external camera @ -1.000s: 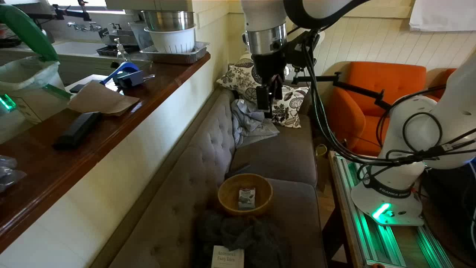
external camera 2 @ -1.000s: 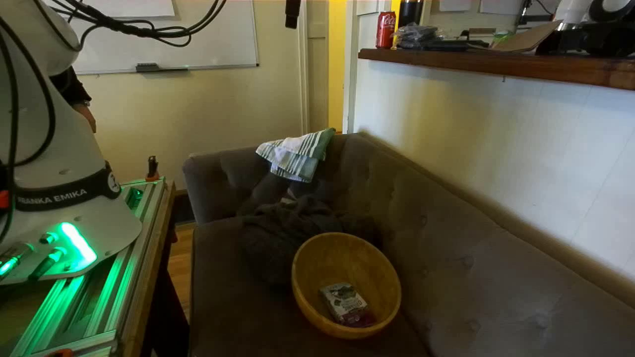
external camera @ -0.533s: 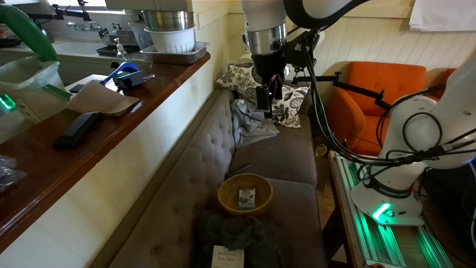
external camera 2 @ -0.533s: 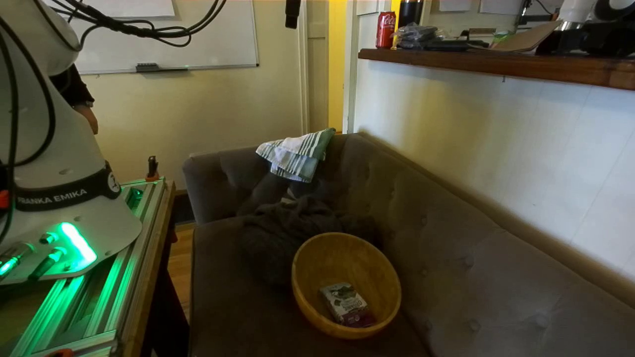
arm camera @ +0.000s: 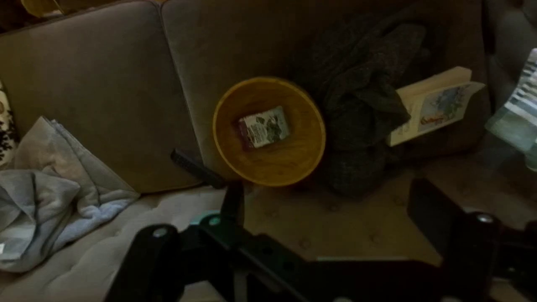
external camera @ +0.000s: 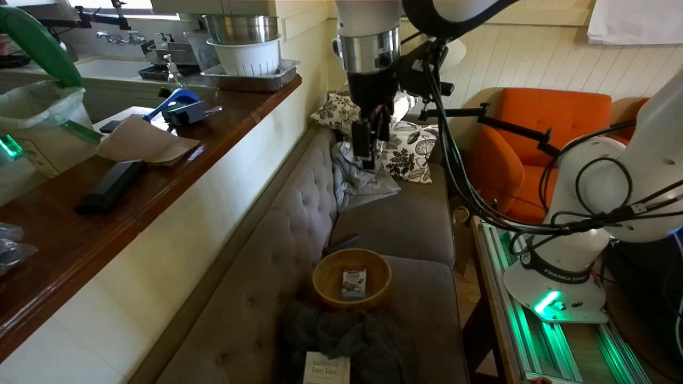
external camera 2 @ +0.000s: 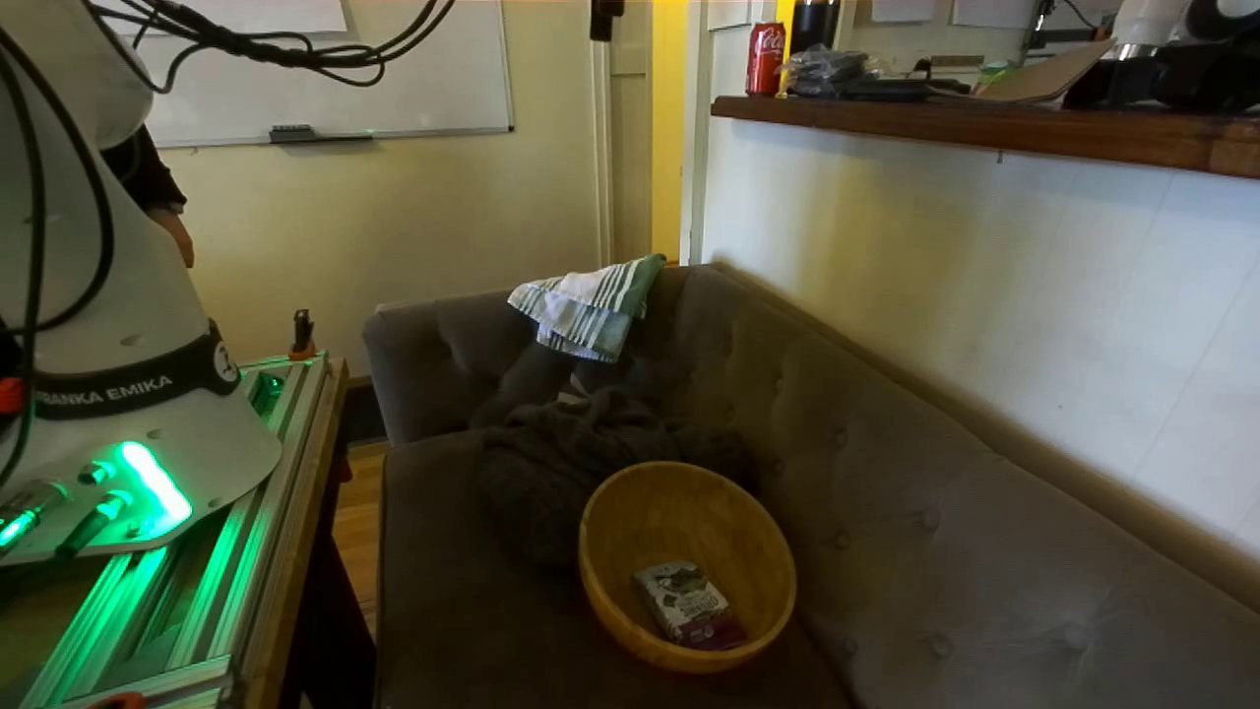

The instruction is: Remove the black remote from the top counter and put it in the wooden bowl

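Your jaws stand wide apart and hold nothing; the wrist view shows a broad gap across the gripper, which hangs above the couch. Your remote lies flat on the counter, well apart from the gripper, its far end right by the edge of some brown paper; you cannot tell whether the two touch. Off its near end you have clear plastic. Past the paper sits a blue object, then a foil tray with a white tub standing in it and a steel pot resting on the tub. In an exterior view you find a red can, upright near one end of the counter.

Lower down, on the couch, you see the bowl in both exterior views, with a packet lying inside it. Just beside the bowl is a second remote, close to the backrest. On the bowl's opposite side you get a dark cloth and, against it, a book. Beyond the second remote lie a grey blanket and patterned cushions. At the couch's corner a striped towel is draped.
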Action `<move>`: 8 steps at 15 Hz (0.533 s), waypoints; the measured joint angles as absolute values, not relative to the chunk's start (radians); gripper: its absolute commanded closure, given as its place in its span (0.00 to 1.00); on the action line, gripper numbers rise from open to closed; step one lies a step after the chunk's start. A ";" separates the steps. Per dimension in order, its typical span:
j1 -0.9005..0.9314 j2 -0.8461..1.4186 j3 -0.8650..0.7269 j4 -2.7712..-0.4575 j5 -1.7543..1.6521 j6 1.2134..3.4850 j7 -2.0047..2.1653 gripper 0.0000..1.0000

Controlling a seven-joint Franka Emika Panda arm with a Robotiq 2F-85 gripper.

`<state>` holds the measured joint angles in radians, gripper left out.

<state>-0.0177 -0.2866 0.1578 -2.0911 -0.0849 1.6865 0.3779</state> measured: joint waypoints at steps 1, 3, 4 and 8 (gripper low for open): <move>-0.006 -0.258 0.177 -2.041 -0.089 1.694 0.410 0.00; 0.019 -0.193 0.217 -1.927 -0.106 1.694 0.488 0.00; 0.033 -0.157 0.233 -1.871 -0.120 1.692 0.528 0.00; 0.090 -0.004 0.260 -1.658 -0.178 1.670 0.693 0.00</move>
